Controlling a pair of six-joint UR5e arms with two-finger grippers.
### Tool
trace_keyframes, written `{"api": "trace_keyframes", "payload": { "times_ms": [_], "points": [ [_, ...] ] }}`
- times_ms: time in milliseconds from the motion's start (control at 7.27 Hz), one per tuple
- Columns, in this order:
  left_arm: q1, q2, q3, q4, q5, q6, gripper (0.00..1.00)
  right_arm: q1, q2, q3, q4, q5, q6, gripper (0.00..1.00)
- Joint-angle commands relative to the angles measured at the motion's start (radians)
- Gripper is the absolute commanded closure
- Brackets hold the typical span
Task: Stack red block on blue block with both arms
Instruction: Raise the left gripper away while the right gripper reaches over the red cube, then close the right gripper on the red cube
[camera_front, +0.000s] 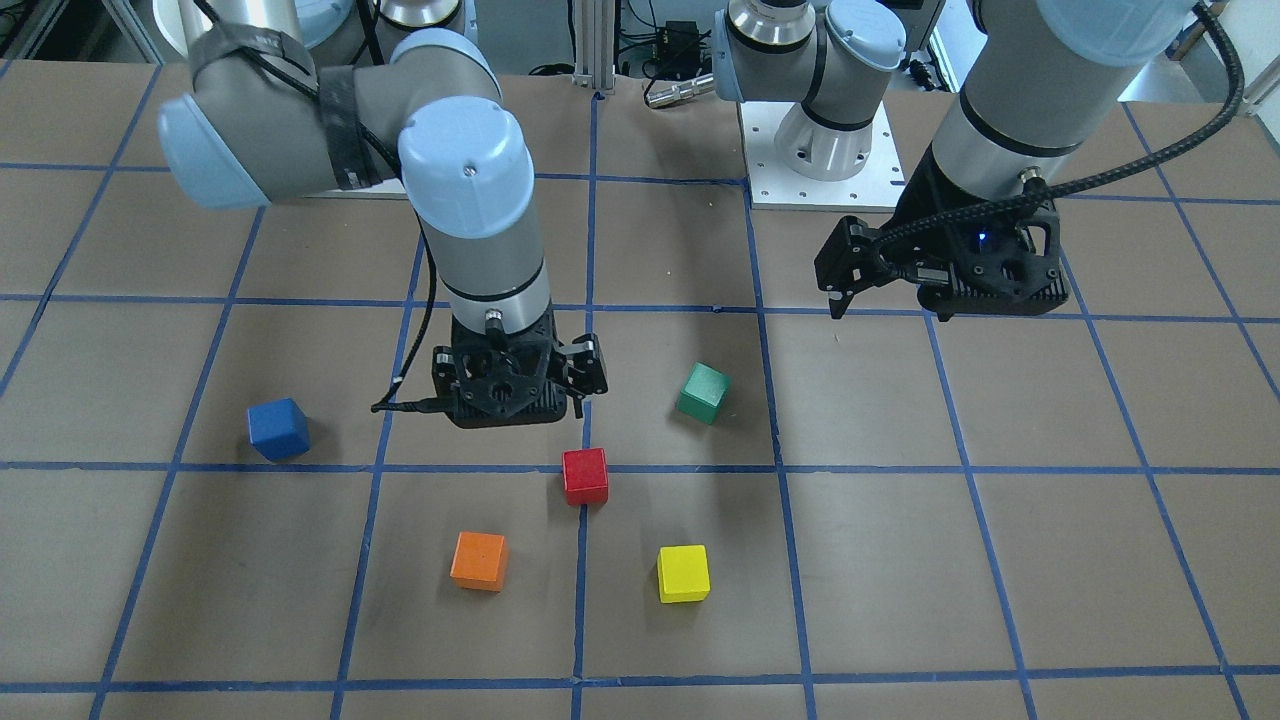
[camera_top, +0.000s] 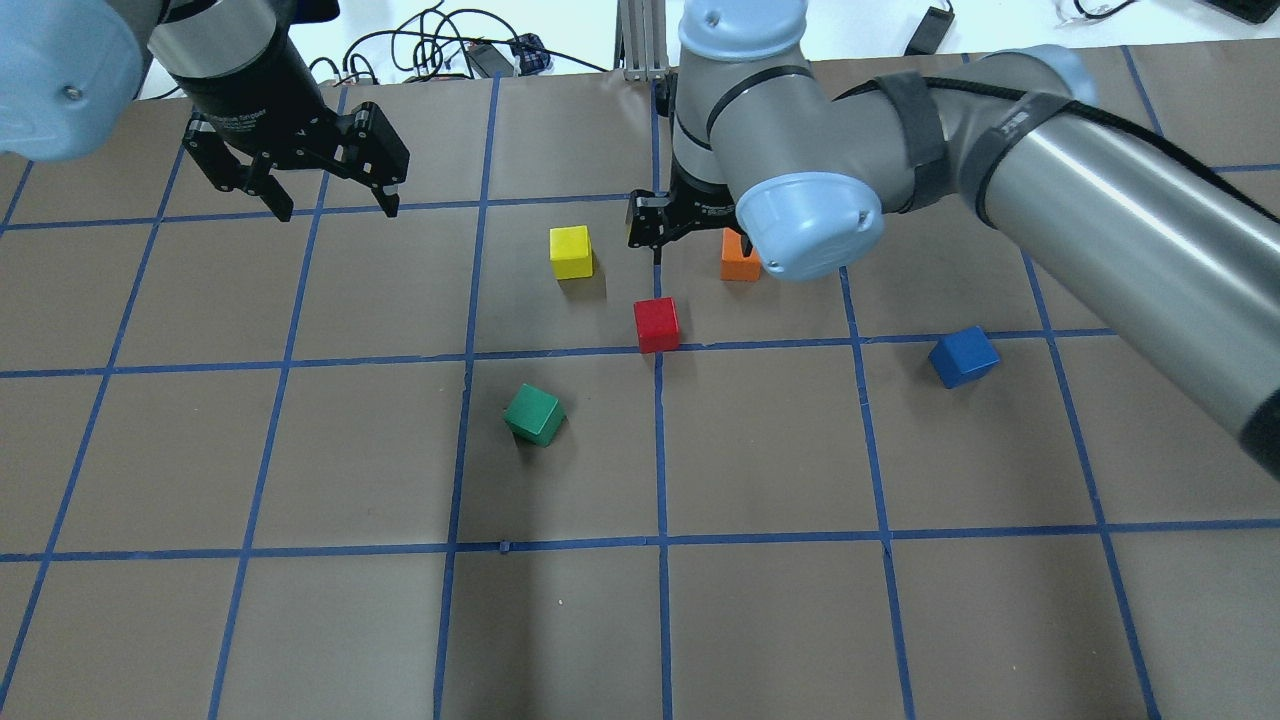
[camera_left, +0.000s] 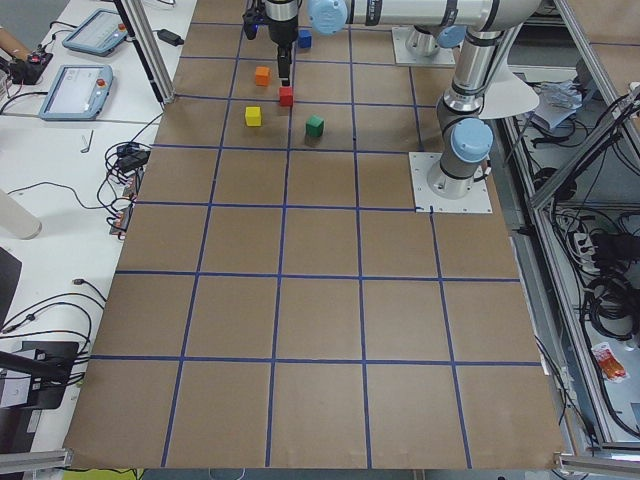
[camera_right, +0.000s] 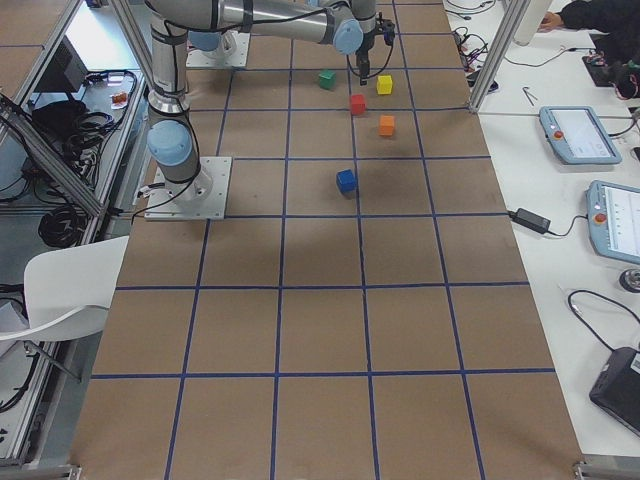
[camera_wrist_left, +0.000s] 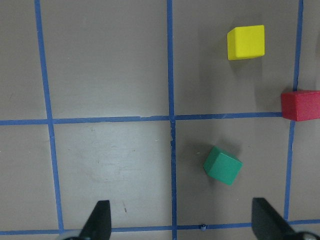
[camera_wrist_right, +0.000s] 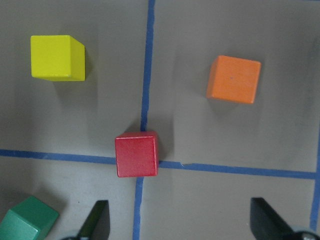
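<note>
The red block (camera_front: 585, 476) lies on a blue tape line of the brown table; it also shows in the overhead view (camera_top: 657, 325) and the right wrist view (camera_wrist_right: 136, 154). The blue block (camera_front: 278, 429) lies alone towards the robot's right (camera_top: 963, 356). My right gripper (camera_top: 700, 248) is open and empty, hovering above the table just beside the red block; its fingers (camera_wrist_right: 95, 220) frame the lower edge of its wrist view. My left gripper (camera_top: 330, 205) is open and empty, high above the table's left part (camera_front: 890, 312), far from both blocks.
A yellow cube (camera_top: 571, 251), an orange cube (camera_top: 740, 262) and a green cube (camera_top: 535, 414) lie around the red block. The orange cube is partly hidden behind the right arm's wrist in the overhead view. An arm's base plate (camera_front: 825, 185) sits at the robot's side.
</note>
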Motion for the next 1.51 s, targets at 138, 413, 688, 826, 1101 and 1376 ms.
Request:
{"api": "trace_keyframes", "payload": {
  "times_ms": [138,413,688,826,1101,1376],
  "points": [
    [-0.01,-0.007,-0.005,0.002,0.012,-0.008,0.0,0.035,0.143,0.002,-0.088,0.004,0.01,0.0],
    [-0.007,-0.006,0.003,0.005,0.008,-0.005,0.0,0.047,0.202,0.0,-0.148,0.004,0.014,0.0],
    [-0.007,-0.007,-0.005,0.005,0.007,-0.004,0.0,0.052,0.217,0.002,-0.156,0.002,0.012,0.0],
    [-0.007,-0.009,-0.005,0.003,0.005,-0.004,0.0,0.052,0.222,0.005,-0.162,0.002,0.01,0.05],
    [-0.007,-0.01,-0.011,0.002,0.007,0.003,0.0,0.052,0.22,0.006,-0.157,0.001,0.009,0.65],
    [-0.007,-0.01,-0.023,0.008,0.007,0.008,0.0,0.049,0.208,-0.003,-0.141,0.004,0.009,1.0]
  ]
}}
